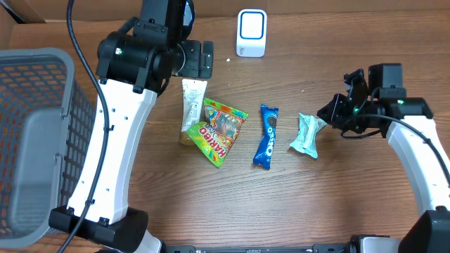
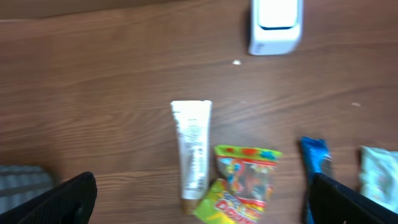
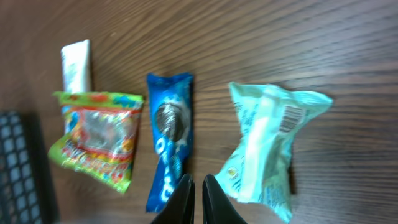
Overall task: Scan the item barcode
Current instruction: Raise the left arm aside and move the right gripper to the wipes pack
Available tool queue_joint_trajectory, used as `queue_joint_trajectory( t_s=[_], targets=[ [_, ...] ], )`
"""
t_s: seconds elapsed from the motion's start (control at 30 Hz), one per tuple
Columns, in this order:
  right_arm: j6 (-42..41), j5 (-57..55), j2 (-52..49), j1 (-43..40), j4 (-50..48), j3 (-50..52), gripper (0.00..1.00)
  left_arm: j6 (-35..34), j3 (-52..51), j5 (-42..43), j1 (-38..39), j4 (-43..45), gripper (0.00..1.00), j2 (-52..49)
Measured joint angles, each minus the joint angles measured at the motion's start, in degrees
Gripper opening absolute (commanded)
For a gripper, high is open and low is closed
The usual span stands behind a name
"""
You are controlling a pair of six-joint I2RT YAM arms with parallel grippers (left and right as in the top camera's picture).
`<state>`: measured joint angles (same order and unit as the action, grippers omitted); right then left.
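Several packets lie in a row on the wooden table: a white tube (image 1: 192, 104), a green and red gummy bag (image 1: 218, 130), a blue Oreo pack (image 1: 266, 135) and a mint-green wrapper (image 1: 307, 133). The mint-green wrapper (image 3: 267, 149) shows a barcode on its upper right side. A white scanner (image 1: 251, 33) stands at the back. My left gripper (image 1: 198, 60) hangs open above the tube (image 2: 191, 149), holding nothing. My right gripper (image 1: 329, 112) is shut and empty; in the right wrist view it (image 3: 198, 183) sits between the Oreo pack (image 3: 168, 140) and the wrapper.
A grey mesh basket (image 1: 35, 140) fills the left side of the table. The scanner (image 2: 277, 25) is beyond the tube in the left wrist view, with the gummy bag (image 2: 242, 183) beside the tube's lower end.
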<state>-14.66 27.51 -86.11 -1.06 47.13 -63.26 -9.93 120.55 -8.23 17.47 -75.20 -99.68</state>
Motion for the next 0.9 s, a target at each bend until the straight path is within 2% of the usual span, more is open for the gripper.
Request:
queue_joint_trajectory(
  t_s=[0.2, 0.5, 0.9],
  targets=[
    [-3.23, -4.85, -0.02, 0.09, -4.50, 4.11, 0.08, -1.77, 0.00, -5.57, 0.00, 0.22, 1.00, -1.79],
    [-4.48, -6.51, -0.11, 0.11, -8.96, 8.17, 0.08, -6.64, -0.20, -6.71, -0.68, -0.68, 1.00, -10.19],
    [-4.61, -6.58, -6.21, 3.96, -11.26, 8.66, 0.08, -7.76, -0.31, 2.71, -7.63, -0.68, 1.00, -11.69]
  ],
)
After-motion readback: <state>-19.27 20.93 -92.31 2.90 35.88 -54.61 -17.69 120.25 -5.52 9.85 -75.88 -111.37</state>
